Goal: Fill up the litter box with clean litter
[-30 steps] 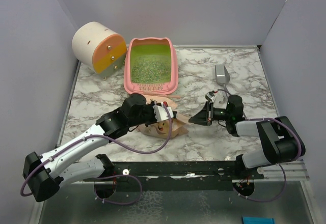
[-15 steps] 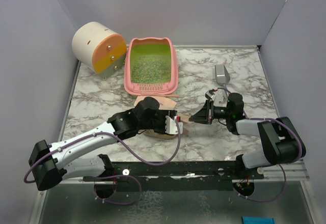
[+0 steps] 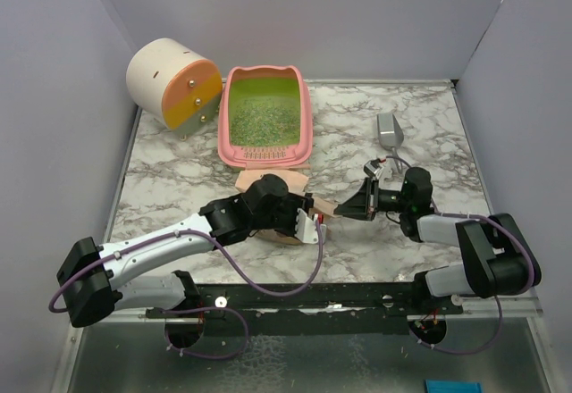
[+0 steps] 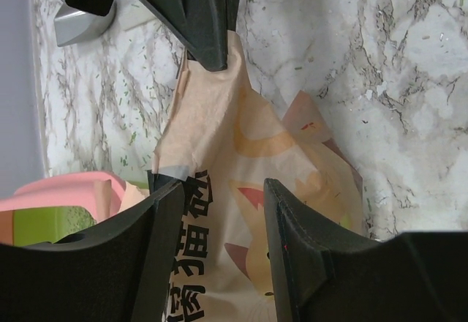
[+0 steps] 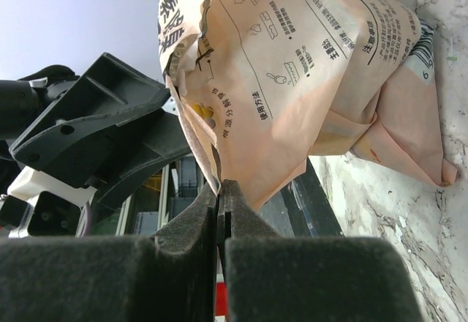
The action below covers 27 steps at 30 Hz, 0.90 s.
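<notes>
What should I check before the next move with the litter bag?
1. Hold of the right gripper on the bag: ok, shut on its edge.
2. Hold of the left gripper on the bag: not ok, jaws open over it.
3. Bag lifted off the table: not ok, it rests there.
4. Some litter in the box: ok, granules cover most of its floor.
5. Bag's mouth open for pouring: cannot tell.

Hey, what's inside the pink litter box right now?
Inside the litter box, greenish-grey litter covers most of the lime-green floor, thinner at the far end. The floor under it is mostly covered.
</notes>
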Tool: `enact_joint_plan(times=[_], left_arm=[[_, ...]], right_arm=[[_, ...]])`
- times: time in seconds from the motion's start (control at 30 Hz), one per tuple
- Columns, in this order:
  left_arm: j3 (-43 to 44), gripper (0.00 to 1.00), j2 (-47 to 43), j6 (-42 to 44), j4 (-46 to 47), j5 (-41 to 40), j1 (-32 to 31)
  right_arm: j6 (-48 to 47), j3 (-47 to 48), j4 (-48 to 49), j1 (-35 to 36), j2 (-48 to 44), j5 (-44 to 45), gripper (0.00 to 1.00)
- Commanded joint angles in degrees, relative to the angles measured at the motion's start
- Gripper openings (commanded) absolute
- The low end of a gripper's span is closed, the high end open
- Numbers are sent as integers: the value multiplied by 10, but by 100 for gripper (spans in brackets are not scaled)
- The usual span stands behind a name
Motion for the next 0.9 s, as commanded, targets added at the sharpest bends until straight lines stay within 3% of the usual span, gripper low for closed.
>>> enact_joint_plan(times=[0.0,0.7,0.73,0.8,0.87], left_arm=[[3,51,-9,23,44,-28,-3],[-1,52,55,41,16,-21,-3],[0,51,54,40,16,-21,-3],[7,47,53,39,7,-18,-3],[23,43,55,37,-11,-12,-3]], right_arm=[[4,-15,18,-1,-22,-26,1],[-5,-3,15,-1,-49,-41,1],[-19,1,5,-1,-57,-44,5],[-77,20,-58,-1,-81,-43,31],[-185,59,-202,-1,-116,-21,47]])
